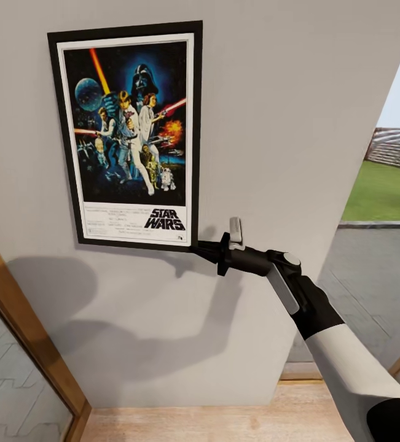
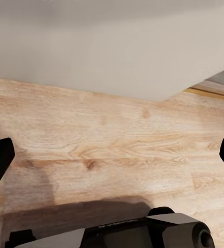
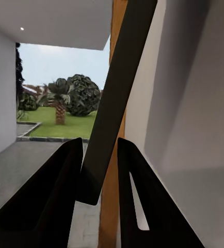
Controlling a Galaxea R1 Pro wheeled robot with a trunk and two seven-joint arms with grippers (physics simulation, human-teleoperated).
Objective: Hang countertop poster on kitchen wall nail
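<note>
Against wall, "STAR WARS" poster (image 1: 128, 132), right gripper (image 1: 201, 248) pinching its corner

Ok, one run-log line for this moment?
stage: hanging | poster: flat against wall | right gripper: shut on poster's lower corner | left gripper: open over wood floor

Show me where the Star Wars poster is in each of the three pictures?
Head view: the poster sits flat against the grey wall, upper left, with the right tool pinching its lower right corner.
Right wrist view: the poster is seen edge-on, a dark strip running up from between the tool's fingers.
Left wrist view: the poster is not in it; wooden floor lies below.
Shared landmark: the grey wall.
</note>
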